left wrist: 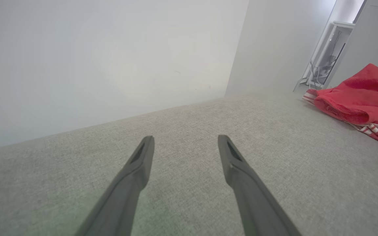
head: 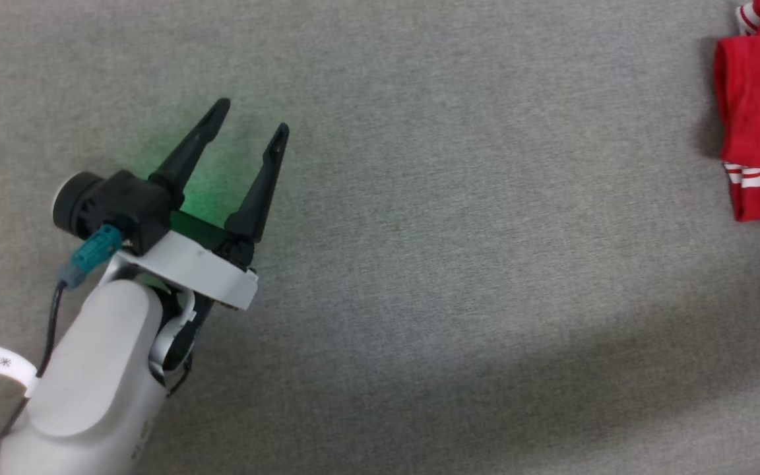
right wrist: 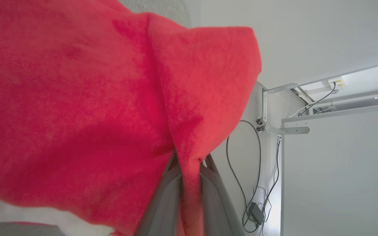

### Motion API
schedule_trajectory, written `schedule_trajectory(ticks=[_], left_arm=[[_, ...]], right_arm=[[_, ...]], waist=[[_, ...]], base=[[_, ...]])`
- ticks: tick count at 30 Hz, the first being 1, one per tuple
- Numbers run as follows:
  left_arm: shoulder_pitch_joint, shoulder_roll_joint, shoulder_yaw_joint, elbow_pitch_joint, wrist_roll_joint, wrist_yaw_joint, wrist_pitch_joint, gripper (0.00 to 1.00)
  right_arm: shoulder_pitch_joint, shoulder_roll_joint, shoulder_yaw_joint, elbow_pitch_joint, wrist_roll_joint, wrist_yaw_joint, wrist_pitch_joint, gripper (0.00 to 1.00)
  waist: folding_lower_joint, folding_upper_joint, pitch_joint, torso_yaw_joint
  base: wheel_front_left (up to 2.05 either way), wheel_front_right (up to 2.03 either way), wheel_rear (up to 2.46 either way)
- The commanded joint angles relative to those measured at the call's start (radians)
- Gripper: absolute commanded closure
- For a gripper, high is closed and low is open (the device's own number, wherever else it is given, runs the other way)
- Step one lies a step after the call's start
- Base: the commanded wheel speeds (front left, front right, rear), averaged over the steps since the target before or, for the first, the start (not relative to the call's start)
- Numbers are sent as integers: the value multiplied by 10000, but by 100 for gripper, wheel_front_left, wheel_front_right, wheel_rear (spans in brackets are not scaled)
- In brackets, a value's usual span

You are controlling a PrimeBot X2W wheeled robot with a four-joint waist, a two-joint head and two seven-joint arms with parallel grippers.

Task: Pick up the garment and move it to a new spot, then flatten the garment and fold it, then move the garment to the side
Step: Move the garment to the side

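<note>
Grey woven surface (head: 459, 277) runs open from the left tool (head: 251, 115) at lower left all the way to the garment (head: 759, 99), which lies bunched at the right edge of the head view, partly cut by the frame. Left tool is spread wide, nothing between its fingers, well apart from the garment. Right tool (right wrist: 191, 164) pinches a red fold of the garment, fingers nearly together.

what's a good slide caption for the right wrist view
Right pincer shut on a fold of the red garment, white wall and loose cables behind.
</note>
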Motion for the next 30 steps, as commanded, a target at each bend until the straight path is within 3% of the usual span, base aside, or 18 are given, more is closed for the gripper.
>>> schedule_trajectory(ticks=[1, 4, 9, 10, 12, 22, 30], left_arm=[[-159, 7, -40, 15, -82, -23, -9, 0], [-200, -10, -99, 56, -141, -23, -9, 0], [-210, -28, -116, 77, -185, -23, -9, 0], [-194, -33, -96, 82, -193, -23, -9, 0], [-145, -59, -85, 85, -182, -23, -9, 0], [387, -210, 169, 160, -194, -23, -9, 0], [1283, -266, 646, 227, -107, -23, -9, 0]], right_arm=[[-168, 70, -106, 173, -146, -15, -158, 100], [-253, 172, -274, 625, -317, -15, -336, 93], [-381, 405, -525, 1251, -630, -13, -773, 55], [-417, 460, -570, 1369, -714, -13, -851, 44], [-536, 519, -628, 1569, -838, -15, -1026, 0], [-832, 1066, -967, 2392, -1664, -13, -1923, 0], [-386, 1755, -1694, 2640, -1112, -13, -2954, 0]], waist=[[0, 0, 13, 91], [0, 0, 15, 215], [0, 0, -27, 457], [0, 0, -42, 497], [0, 0, -93, 578], [0, 0, -876, 952], [0, 0, -2019, 1301]], base=[[0, 0, 0], [0, 0, 0], [0, 0, 0], [0, 0, 0], [0, 0, 0], [0, 0, 0], [0, 0, 0]])
